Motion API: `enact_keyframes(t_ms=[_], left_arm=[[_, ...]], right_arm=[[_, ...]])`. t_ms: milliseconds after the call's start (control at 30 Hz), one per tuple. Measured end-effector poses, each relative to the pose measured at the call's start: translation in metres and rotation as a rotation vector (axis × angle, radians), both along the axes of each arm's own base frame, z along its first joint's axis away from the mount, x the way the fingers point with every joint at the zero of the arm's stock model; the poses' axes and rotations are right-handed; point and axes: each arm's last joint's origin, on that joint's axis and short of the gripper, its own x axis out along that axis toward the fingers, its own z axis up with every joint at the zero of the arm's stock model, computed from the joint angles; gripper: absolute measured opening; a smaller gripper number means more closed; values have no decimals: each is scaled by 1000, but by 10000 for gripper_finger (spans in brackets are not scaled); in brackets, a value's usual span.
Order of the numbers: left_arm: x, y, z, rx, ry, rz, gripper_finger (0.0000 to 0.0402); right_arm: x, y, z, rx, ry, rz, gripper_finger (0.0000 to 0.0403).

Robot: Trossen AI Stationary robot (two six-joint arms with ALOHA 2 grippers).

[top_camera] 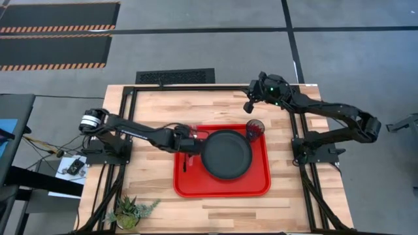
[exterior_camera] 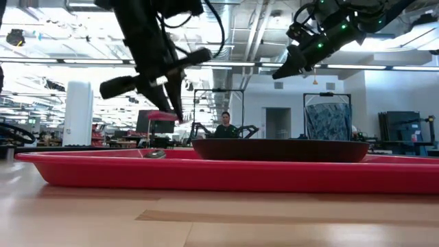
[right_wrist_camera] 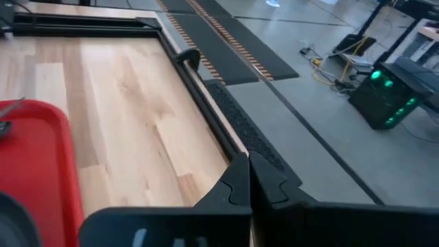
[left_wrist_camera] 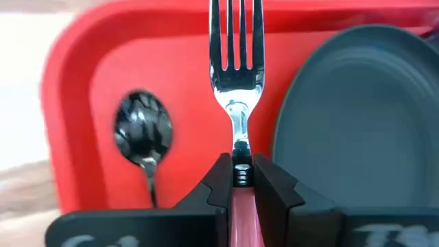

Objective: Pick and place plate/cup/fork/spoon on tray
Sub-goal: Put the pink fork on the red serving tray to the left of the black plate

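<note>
The left gripper (left_wrist_camera: 241,180) is clenched on the fork (left_wrist_camera: 237,75) at the top of its red handle, tines pointing ahead above the tray (left_wrist_camera: 75,82). The spoon (left_wrist_camera: 142,134) lies just to one side of the tines and the plate (left_wrist_camera: 363,123) to the other. The right gripper (right_wrist_camera: 250,180), fingers pressed together and empty, waits well off over the table's far edge.
</note>
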Motion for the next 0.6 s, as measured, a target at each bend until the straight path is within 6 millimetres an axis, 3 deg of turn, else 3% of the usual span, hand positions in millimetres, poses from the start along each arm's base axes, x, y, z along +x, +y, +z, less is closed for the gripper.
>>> enact_keyframes(t_ms=[233,600], left_arm=[[9,-12,-34,-81,69,71,20],[12,-9,-43,-21,95,74,19]], right_arm=[[-1,2,2,-10,7,5,4],[0,4,2,-24,14,18,4]])
